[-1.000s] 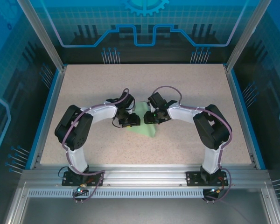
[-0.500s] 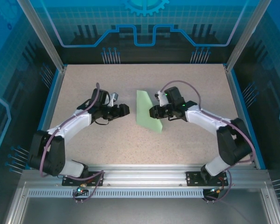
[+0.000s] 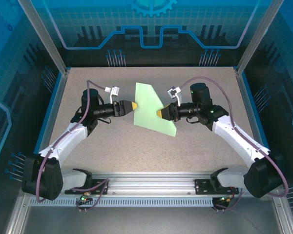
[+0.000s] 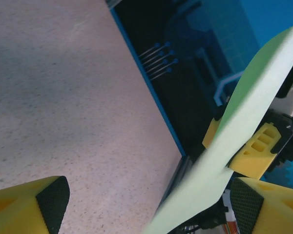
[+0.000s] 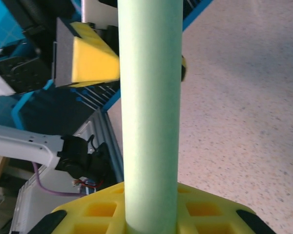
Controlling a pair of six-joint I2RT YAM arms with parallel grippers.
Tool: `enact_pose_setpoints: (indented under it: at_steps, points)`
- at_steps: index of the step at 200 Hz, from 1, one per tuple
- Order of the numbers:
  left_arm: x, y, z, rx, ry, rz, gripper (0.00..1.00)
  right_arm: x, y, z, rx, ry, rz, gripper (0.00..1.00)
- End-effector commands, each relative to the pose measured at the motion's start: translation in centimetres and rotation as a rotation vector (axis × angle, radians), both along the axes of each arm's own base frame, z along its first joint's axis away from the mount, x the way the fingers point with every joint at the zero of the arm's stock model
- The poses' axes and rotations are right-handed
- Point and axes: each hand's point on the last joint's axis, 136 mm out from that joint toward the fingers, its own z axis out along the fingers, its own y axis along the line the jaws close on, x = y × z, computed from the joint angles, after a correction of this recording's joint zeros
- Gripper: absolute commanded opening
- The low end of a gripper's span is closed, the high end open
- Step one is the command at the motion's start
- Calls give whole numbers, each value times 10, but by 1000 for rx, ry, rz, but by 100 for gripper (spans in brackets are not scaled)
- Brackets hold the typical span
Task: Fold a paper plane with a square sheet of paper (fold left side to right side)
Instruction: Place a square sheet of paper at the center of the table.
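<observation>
The square sheet of paper (image 3: 151, 108) is pale green and folded into a slanted four-sided piece. It is held up off the table (image 3: 195, 161), roughly flat. My right gripper (image 3: 159, 114) is shut on its right edge. In the right wrist view the paper (image 5: 149, 97) rises as a strip out of the yellow right gripper (image 5: 151, 214). My left gripper (image 3: 131, 105) is open at the sheet's left edge. In the left wrist view the left gripper (image 4: 151, 200) stands wide apart, and the paper (image 4: 244, 117) slants past its right finger without being clamped.
The speckled table has blue rails on its left side (image 3: 52, 112) and right side (image 3: 254, 112). A metal frame (image 3: 146, 187) runs along the near edge, where the arm bases sit. Both arms stretch toward the middle of the table.
The paper went from lying low between the grippers to being lifted farther back in the right gripper. The left gripper let go, opened wide and moved back beside the sheet. Both arms stretched out.
</observation>
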Motion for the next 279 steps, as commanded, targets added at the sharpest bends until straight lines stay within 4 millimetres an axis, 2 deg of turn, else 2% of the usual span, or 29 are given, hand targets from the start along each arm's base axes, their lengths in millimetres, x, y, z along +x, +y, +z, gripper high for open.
enact_pose_setpoints:
  at_steps: [1,17,30,58,79,87,101,128,169,202,217,235,279]
  points:
    - [-19,-13,37,-53,-97,-114,88,-21,11,24,53,-23,101,23]
    - [-25,-19,43,-55,-112,-143,83,-18,12,21,35,-20,83,23]
    - [-29,-22,46,-54,-121,-152,73,-14,11,15,13,-6,59,24]
    - [-29,-22,44,-35,-112,-146,35,-5,6,1,-26,15,-3,24]
    - [-27,-22,31,0,-83,-125,12,2,0,-13,-66,38,-56,25]
    - [-26,-22,25,12,-68,-115,8,7,-5,-20,-96,51,-91,26]
    - [-21,-21,11,33,-22,-95,5,13,-14,-34,-150,77,-146,29]
    - [-12,-22,-27,72,86,-61,4,23,-39,-65,-274,134,-281,42]
    - [-5,-21,-108,158,300,-11,4,27,-71,-110,-432,192,-429,63]
    - [-6,-16,-169,230,457,15,3,27,-88,-140,-523,235,-498,67]
    - [-7,-12,-188,269,504,41,2,26,-88,-149,-523,257,-503,65]
    - [-7,-8,-199,301,526,59,2,22,-85,-162,-512,293,-502,55]
    - [-10,1,-201,380,543,72,2,27,-67,-189,-470,394,-508,26]
